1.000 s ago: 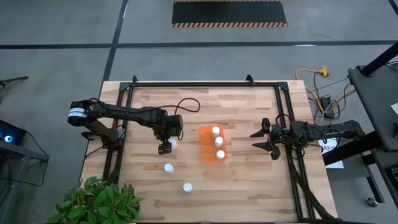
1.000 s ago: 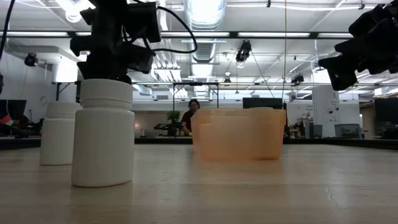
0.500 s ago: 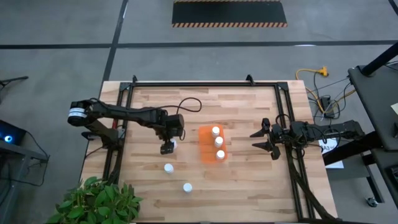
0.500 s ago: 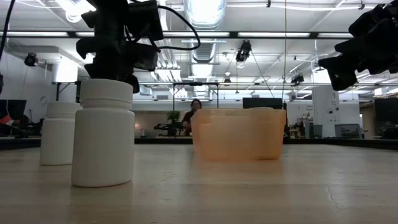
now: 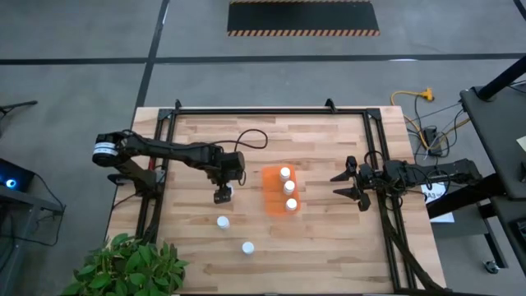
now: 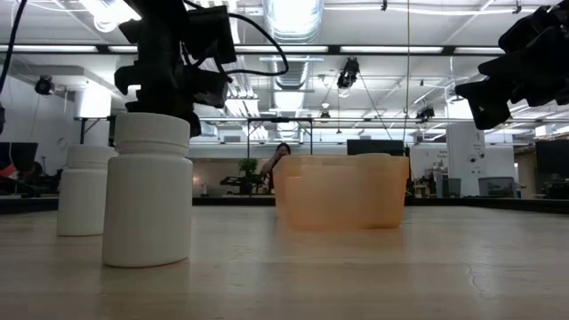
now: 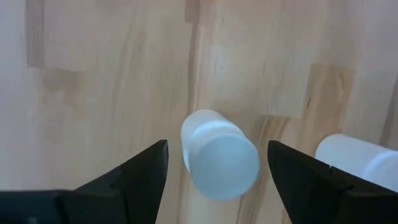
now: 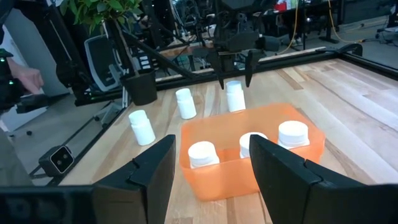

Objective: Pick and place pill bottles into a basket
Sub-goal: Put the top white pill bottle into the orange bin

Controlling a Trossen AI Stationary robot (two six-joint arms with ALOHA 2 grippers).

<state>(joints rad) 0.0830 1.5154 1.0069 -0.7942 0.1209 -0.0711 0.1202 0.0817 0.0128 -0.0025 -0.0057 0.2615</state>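
Three pill bottles [image 5: 288, 188] stand upright in a row inside the orange basket [image 5: 271, 201], which sits near the middle of the wooden table [image 5: 312, 247]. Three more bottles stand on the table to the basket's left: one [image 7: 219, 162] directly beneath the left gripper [image 5: 221, 194], just beside the basket; a second [image 5: 223, 221] nearer the front edge; a third [image 5: 247, 247] closer still to that edge. The left gripper hangs above its bottle with fingers [image 7: 138, 177] spread wide to either side of the cap, not touching it. The right gripper [image 5: 352, 182] waits well to the right of the basket, above the table's right side, its fingers [image 8: 151, 169] also spread apart and holding nothing.
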